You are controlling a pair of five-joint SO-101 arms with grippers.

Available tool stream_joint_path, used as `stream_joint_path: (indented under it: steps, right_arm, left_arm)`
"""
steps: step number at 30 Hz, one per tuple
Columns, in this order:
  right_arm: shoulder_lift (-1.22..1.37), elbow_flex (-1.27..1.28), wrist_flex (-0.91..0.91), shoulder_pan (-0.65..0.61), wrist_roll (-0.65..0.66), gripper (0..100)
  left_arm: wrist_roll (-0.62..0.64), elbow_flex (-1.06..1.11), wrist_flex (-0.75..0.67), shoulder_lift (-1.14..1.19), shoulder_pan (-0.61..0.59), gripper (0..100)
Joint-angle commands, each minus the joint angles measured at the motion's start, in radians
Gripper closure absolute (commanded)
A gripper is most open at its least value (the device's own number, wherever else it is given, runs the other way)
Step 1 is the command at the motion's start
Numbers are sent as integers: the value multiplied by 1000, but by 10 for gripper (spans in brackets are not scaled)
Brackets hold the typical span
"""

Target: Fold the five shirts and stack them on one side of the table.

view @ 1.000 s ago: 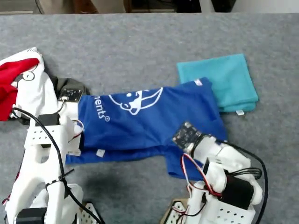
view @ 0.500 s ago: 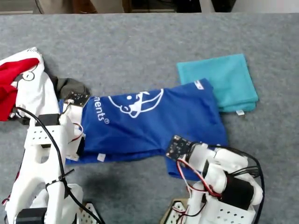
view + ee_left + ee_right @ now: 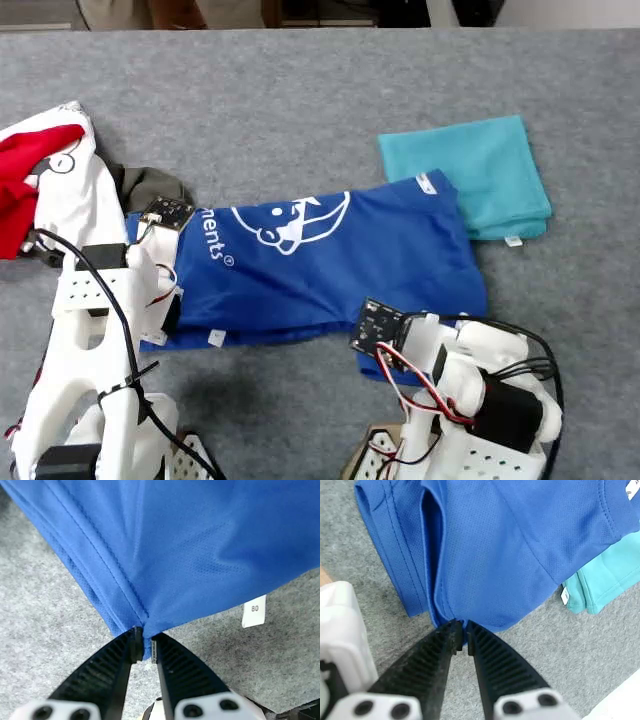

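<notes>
The left jaws were pinched shut on the hem of the blue shirt [image 3: 200,545]. Their black ribbed fingers [image 3: 107,667] met on a fold of the stitched edge, with only cloth between them. A small white tag [image 3: 254,611] hung from the same hem, just beside the grip. The right jaws were closed almost to touching on another part of that shirt's edge, where a doubled layer of cloth came down to a point.

Seen from above, the blue shirt lay spread across the middle of the grey felt counter [image 3: 300,90], with its white printed graphic [image 3: 290,220] facing up. The left arm [image 3: 95,330] stood at the shirt's near-left corner. The right arm [image 3: 480,385] stood at its near-right corner, where a flap of blue cloth was drawn toward the arm's base.

The shirt's far-right corner lay over the edge of a folded teal shirt [image 3: 485,170]. That one rested flat and square on the right side of the counter.

At the left edge sat an unfolded heap. It held a white shirt [image 3: 65,205] and a red shirt [image 3: 25,190] bunched against it. A dark olive garment [image 3: 150,185] was wedged between the heap and the blue shirt, touching both.
</notes>
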Motion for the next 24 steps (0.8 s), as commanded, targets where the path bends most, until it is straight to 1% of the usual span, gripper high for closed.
stream_joint_path:
  steps: [1, 4, 8, 12, 18, 20, 22, 24]
  right_arm:
    - [-1, -24, 46, 7, 26, 997]
    - [-1, -50, 66, 7, 57, 997]
    - [-1, -45, 68, 7, 92, 997]
    - [-1, -41, 68, -21, 87, 997]
    - [1, -35, 66, -19, 92, 991]
    - [2, -41, 68, -19, 92, 955]
    - [1, -42, 72, -18, 94, 860]
    - [1, -44, 75, -13, 115, 740]
  left_arm:
    - [-12, -25, 12, -25, -8, 982]
    - [-12, -26, 17, -25, -8, 982]
    - [-12, -51, 58, -25, -8, 982]
    - [-6, -58, 77, -25, 3, 982]
    - [-11, -54, 77, -16, 0, 981]
    - [-8, -52, 81, -16, 0, 950]
    - [-6, -52, 84, -21, -2, 898]
    - [14, -55, 84, -24, -8, 853]
